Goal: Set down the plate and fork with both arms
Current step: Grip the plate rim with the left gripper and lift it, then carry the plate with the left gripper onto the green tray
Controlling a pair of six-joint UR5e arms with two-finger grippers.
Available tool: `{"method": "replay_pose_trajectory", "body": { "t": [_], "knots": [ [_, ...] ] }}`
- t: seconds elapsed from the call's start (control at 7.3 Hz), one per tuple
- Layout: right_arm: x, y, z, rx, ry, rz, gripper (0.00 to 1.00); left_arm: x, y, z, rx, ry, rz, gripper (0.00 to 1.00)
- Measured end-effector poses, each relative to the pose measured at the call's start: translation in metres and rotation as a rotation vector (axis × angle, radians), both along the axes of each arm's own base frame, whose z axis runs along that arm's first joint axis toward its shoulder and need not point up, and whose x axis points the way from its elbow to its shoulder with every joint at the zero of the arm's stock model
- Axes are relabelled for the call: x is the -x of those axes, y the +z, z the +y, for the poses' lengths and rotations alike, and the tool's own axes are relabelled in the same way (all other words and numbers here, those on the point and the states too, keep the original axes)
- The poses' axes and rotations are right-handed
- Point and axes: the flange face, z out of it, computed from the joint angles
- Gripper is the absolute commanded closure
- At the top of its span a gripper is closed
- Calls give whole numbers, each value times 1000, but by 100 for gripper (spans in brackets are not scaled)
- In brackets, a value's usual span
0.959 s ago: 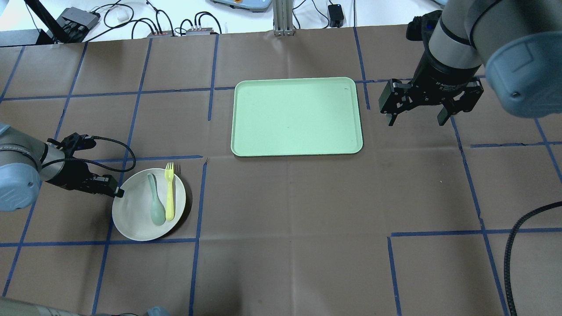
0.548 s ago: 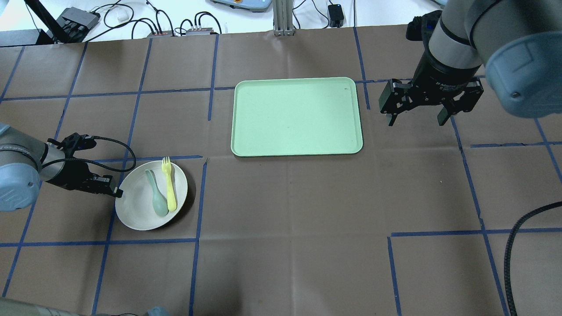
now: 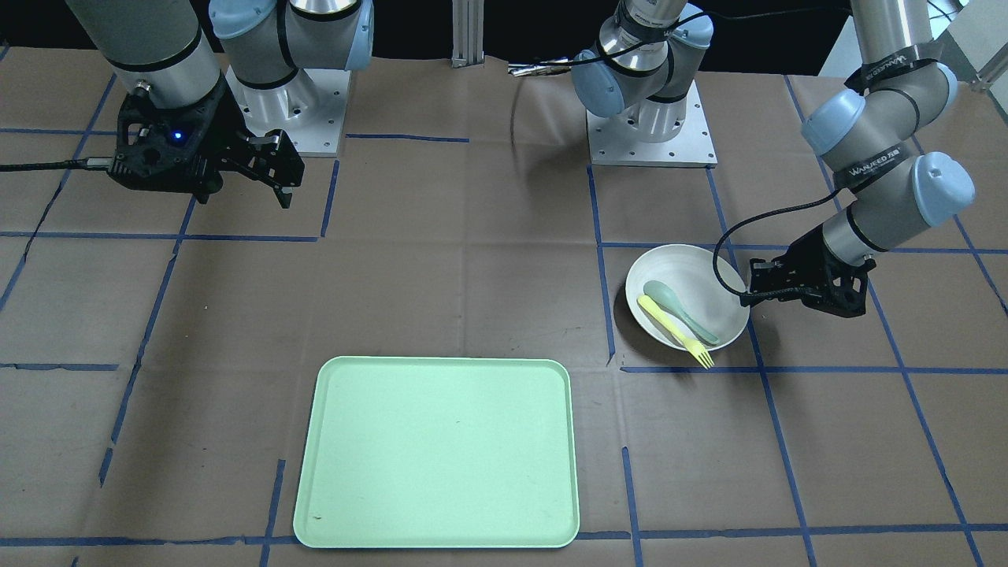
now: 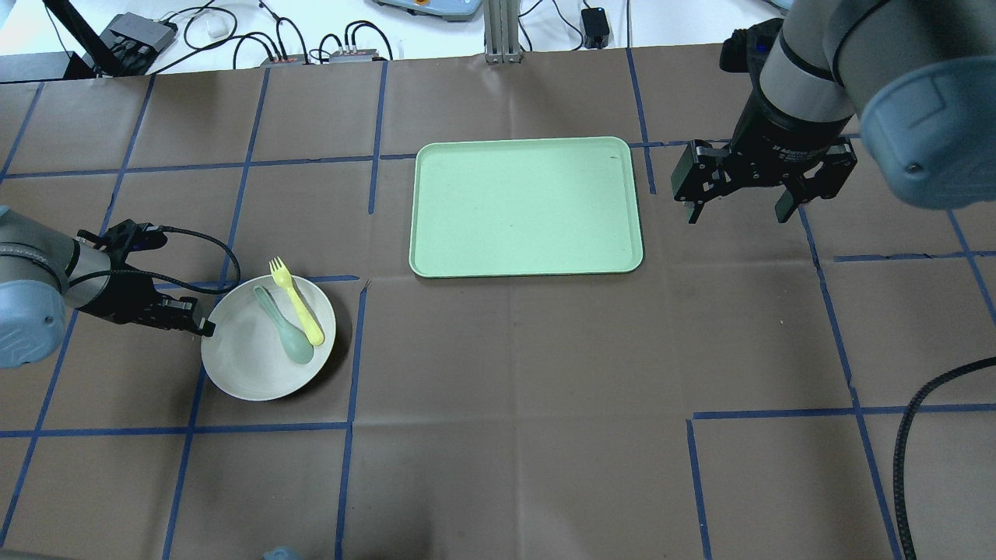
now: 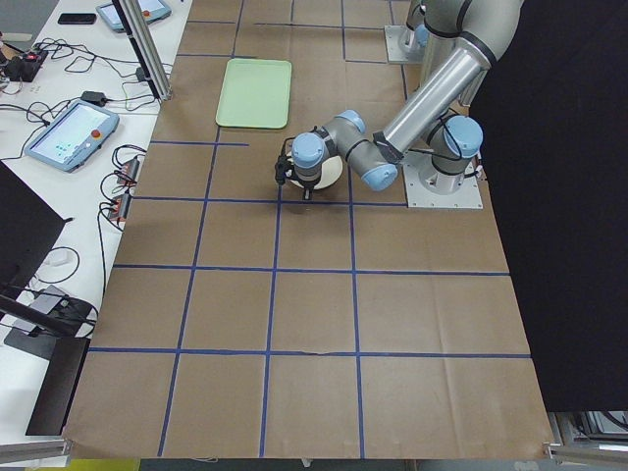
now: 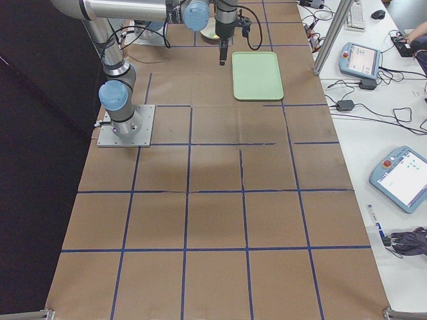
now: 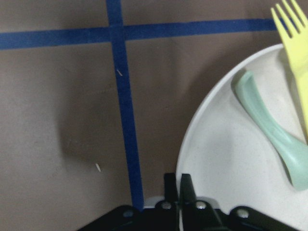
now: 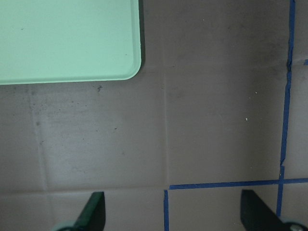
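Note:
The off-white plate [image 4: 247, 367] is at the table's left and carries the yellow fork [image 4: 296, 302] and a grey-green spoon [image 4: 285, 327]. The fork's tines stick out over the far rim. My left gripper [image 4: 205, 327] is shut on the plate's left rim; the left wrist view shows its closed fingers [image 7: 185, 188] pinching the rim of the plate [image 7: 226, 159]. A shadow lies under the plate [image 3: 687, 268]. My right gripper [image 4: 738, 211] is open and empty, hovering right of the tray, with its fingers [image 8: 94, 211] wide apart.
The light-green rectangular tray [image 4: 525, 206] lies empty at the table's middle far side, at the near side in the front view [image 3: 437, 453]. Blue tape lines cross the brown table cover. Cables and boxes lie beyond the far edge. A black cable [image 4: 906, 435] hangs at right.
The plate, with fork and spoon on it, has shifted away from the robot and turned a little in the left gripper's hold. The right arm has not moved.

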Motion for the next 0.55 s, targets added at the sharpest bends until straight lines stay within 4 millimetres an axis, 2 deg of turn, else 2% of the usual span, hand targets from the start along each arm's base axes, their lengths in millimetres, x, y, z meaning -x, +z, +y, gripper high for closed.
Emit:
{"method": "replay_pose_trajectory", "body": {
  "t": [0.27,0.55],
  "knots": [
    [0,0,0,0,0,0,0,46,24,-35,59,-51,20,100],
    [0,0,0,0,0,0,0,112,42,-85,83,-113,64,100]
  ]
}}
